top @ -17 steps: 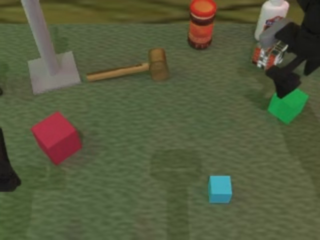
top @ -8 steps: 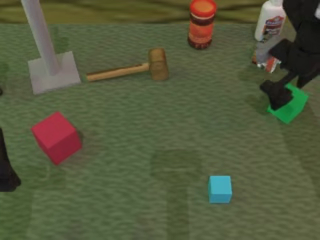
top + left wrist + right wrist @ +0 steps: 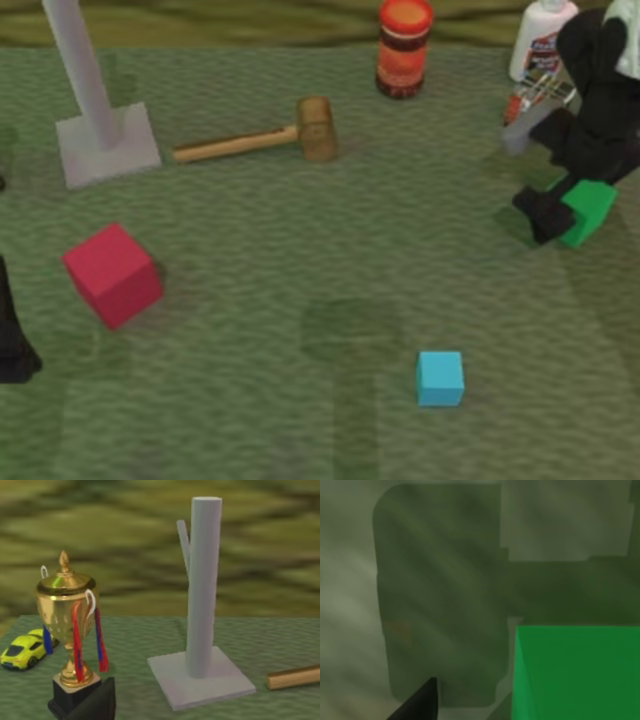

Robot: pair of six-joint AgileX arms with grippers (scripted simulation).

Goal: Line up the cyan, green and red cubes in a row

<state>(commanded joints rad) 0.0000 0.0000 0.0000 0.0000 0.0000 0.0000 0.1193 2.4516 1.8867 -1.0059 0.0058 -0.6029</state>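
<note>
Right gripper [image 3: 562, 212] low over green cube [image 3: 590, 208]; cube sits just beside one dark finger [image 3: 417, 705], toward right desk edge. Finger spread: cannot tell.

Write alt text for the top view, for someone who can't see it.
The right hand is down on the green cube at the table's right edge. The red cube sits far left and the cyan cube near the front.
</note>
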